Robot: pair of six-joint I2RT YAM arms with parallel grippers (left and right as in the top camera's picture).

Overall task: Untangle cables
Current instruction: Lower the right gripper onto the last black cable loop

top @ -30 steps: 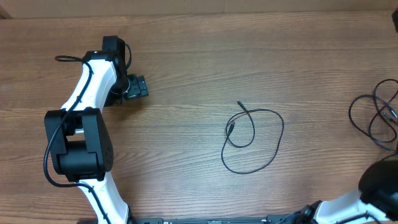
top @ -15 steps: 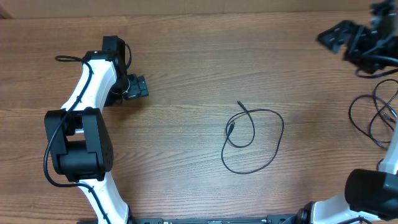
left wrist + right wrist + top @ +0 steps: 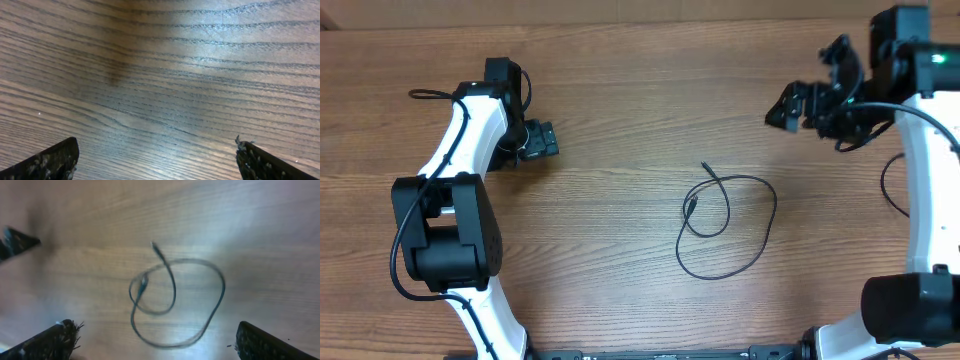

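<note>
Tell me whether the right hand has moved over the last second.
Yes. Overhead, the right hand has swung in from the right edge, leftward toward the looped cable, which lies unmoved.

the overhead view looks straight down on the whole desk (image 3: pixel 620 100). the left wrist view hangs close over bare wood, facing down between its fingers (image 3: pixel 50 162). the right wrist view looks down from higher, sharing the looped cable (image 3: pixel 173 285) with the overhead.

Bright, even light; right wrist view motion-blurred, soft glare patches
</note>
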